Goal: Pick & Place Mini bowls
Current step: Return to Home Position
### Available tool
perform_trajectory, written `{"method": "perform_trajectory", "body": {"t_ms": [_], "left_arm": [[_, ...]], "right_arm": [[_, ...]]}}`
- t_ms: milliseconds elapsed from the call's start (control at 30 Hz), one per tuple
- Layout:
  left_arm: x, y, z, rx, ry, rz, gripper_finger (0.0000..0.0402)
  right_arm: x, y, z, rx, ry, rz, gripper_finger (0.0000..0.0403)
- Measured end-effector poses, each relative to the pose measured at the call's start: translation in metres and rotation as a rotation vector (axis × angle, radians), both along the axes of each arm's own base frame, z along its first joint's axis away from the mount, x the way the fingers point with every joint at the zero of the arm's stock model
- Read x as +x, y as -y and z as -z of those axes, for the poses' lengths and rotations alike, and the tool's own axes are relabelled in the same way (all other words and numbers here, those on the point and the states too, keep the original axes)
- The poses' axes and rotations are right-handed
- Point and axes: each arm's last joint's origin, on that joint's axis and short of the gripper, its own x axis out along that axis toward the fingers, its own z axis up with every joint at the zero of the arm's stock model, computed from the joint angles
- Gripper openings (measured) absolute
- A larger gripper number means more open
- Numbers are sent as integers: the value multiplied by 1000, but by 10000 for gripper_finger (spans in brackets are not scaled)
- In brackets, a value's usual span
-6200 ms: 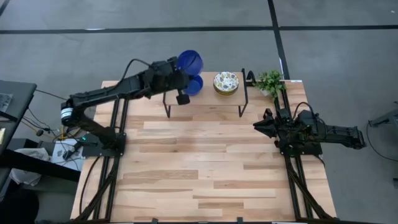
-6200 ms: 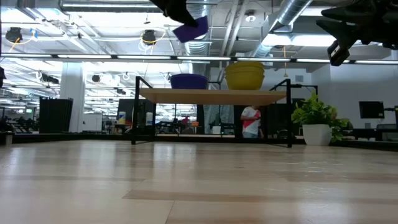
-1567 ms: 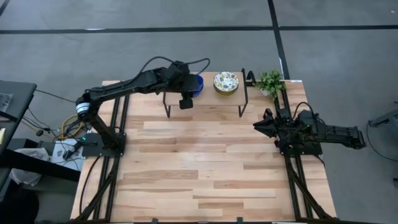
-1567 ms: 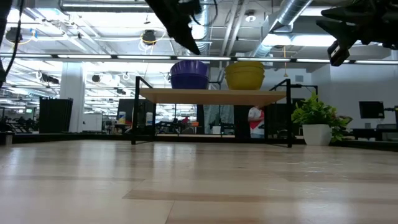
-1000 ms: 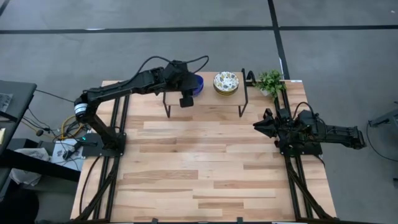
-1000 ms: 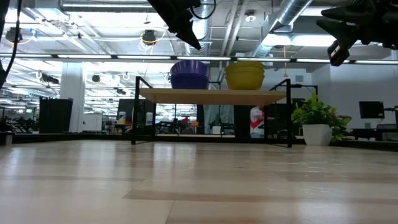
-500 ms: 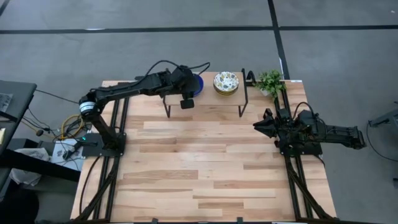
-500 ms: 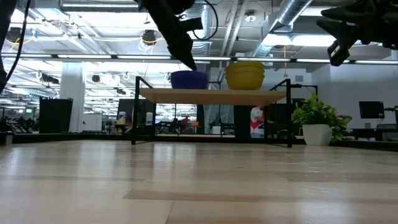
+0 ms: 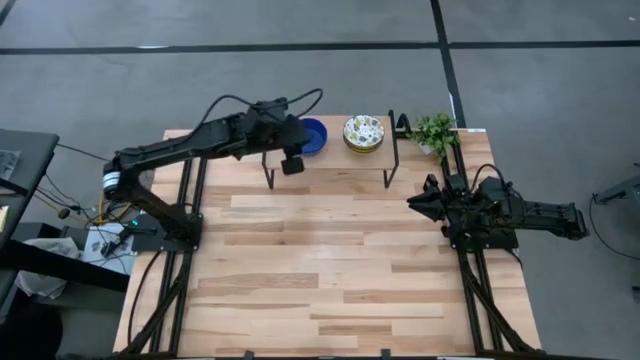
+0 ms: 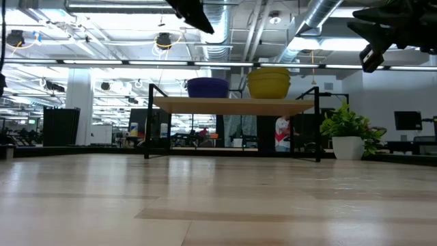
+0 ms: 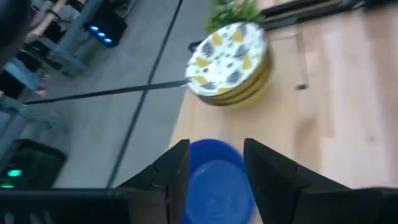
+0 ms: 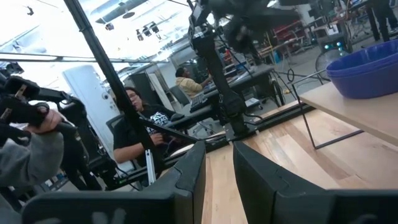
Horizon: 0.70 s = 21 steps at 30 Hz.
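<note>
1. Left gripper [image 9: 298,136] – raised above the shelf [image 10: 232,105], just beside the blue mini bowls [image 9: 314,137]; its fingers [image 11: 176,167] stand apart and hold nothing.
2. Blue mini bowls – on the left part of the shelf; the number nested cannot be told.
3. Floral mini bowls [image 9: 364,132] – stacked on the shelf, just right of the blue ones and not touching them.
4. Right gripper [image 9: 418,200] – at the desk's [image 9: 330,270] right edge, well apart from the shelf; the gap between its fingers is narrow and empty.
5. Potted plant [image 9: 434,130] – at the far right corner, beside the shelf.
</note>
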Motion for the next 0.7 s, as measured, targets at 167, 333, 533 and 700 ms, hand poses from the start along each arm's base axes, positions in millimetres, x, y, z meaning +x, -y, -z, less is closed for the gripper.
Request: {"method": "perform_trajectory", "body": {"t_ms": [167,333,533,700], "left_arm": [[-24,18,-11,-117,52,81,150],[-49,29,-11,-191,94,142,150],[-84,38,-5,-307,191,101,150],[-110,43,11,-422,253,56,150]], "right_arm": [[0,0,0,0,0,1,72],[0,0,0,0,0,0,72],[0,0,0,0,0,0,72],[0,0,0,0,0,0,72]]}}
